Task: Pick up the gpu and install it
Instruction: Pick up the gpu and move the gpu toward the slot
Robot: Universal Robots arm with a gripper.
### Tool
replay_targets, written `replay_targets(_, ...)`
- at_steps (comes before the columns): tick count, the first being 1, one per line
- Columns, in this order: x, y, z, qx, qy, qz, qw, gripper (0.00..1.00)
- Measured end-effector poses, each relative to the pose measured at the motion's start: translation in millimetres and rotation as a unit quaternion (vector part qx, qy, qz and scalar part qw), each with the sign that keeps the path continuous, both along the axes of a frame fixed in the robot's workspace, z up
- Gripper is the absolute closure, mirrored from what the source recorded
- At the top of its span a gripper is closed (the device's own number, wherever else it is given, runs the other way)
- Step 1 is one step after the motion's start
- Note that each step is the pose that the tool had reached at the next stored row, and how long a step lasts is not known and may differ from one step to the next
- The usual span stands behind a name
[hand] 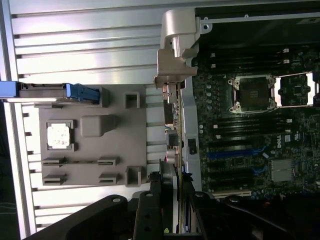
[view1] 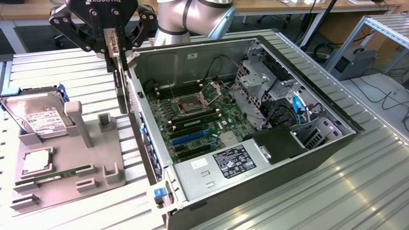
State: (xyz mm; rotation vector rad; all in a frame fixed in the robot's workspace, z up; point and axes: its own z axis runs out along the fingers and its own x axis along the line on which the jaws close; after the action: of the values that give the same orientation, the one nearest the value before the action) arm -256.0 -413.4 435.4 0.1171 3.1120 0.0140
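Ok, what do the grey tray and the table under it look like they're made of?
Tray: probably plastic, with a matte grey, even, dull surface and no glints. Table: looks like aluminium, with silvery ribbed slats catching bright reflections.

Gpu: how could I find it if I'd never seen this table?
Find the big open computer case. Beside its wall on the exterior view's left, the black hand holds the gpu, a thin dark card hanging on edge. The drive and memory stick lie in the grey tray instead.
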Motion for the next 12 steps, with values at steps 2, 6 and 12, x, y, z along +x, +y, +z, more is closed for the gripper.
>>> replay_targets(2, 1.0, 0.0, 0.0, 0.0, 0.0, 0.0, 1.0, 0.73)
replay_targets(6, 2.4, 0.0, 0.0, 0.0, 0.0, 0.0, 1.0, 0.73)
replay_targets(12, 4.9, 0.0, 0.0, 0.0, 0.0, 0.0, 1.0, 0.73)
